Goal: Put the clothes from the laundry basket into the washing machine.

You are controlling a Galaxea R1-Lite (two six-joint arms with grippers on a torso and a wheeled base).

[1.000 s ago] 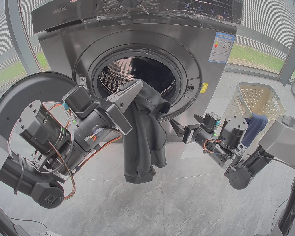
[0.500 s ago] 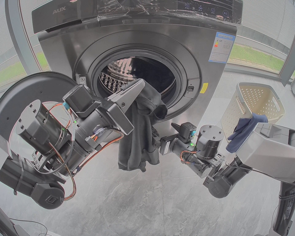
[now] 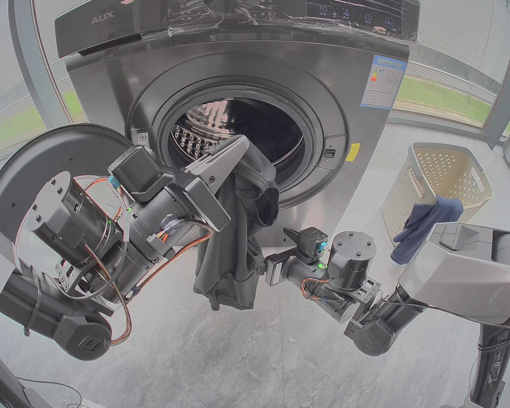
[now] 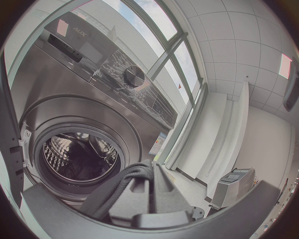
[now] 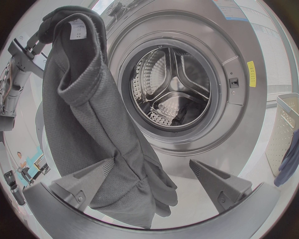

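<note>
One dark grey garment (image 3: 234, 249) hangs from the clamped left gripper (image 3: 239, 146) just before the open mouth of the washing machine (image 3: 340, 85), right gripper (image 5: 150, 162) spread wide and empty at its lower folds; loading step, next probably gathering the tail and feeding it into the drum (image 3: 210, 125).

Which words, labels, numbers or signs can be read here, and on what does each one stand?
Pale lettering on the drawer front of the washing machine: a maker's name, not quoted.
Blue label on the machine's front: print too small to read.
Yellow sticker beside the door opening: too small.
Control panel symbols: blurred under film.
White tag on the dark garment: too blurred.
</note>
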